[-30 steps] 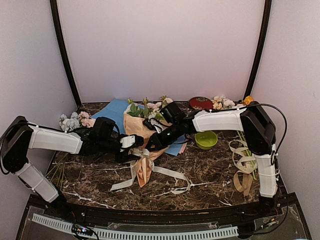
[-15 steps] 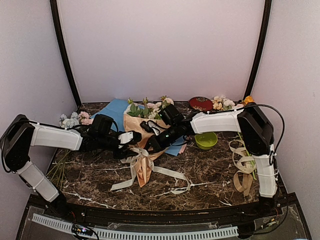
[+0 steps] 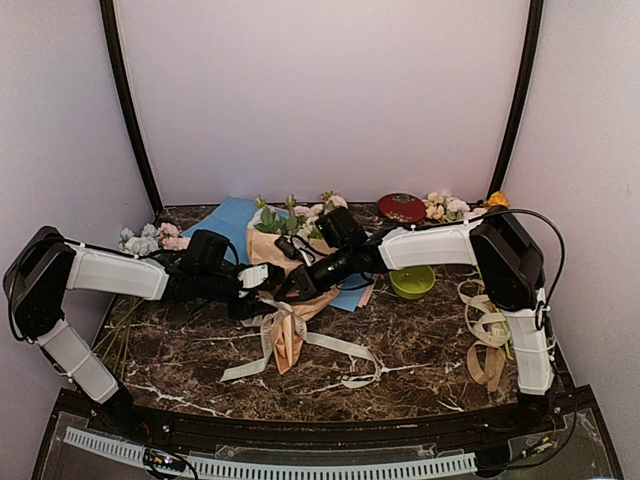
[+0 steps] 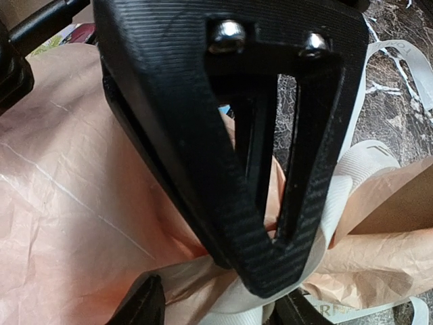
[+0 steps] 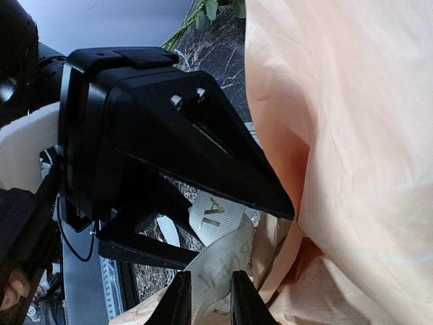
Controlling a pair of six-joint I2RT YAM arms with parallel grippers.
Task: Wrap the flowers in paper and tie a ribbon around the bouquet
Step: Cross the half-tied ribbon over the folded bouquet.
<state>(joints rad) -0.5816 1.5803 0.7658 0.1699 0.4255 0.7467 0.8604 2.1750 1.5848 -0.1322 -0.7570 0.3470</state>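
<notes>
Bouquet (image 3: 288, 340) is wrapped in paper (image 4: 81, 189); ribbon (image 3: 340, 347) knot appears unfinished, right gripper (image 5: 206, 301) pinching ribbon, left gripper (image 4: 220, 308) open astride it.

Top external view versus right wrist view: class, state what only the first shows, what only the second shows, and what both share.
Only the top external view shows the light blue sheet, the green bowl and the pale blooms of the flowers. Only the right wrist view shows the dark lettering on the ribbon, which runs between the right gripper's fingers. Both show the tan paper, the ribbon and the left gripper close beside it.
</notes>
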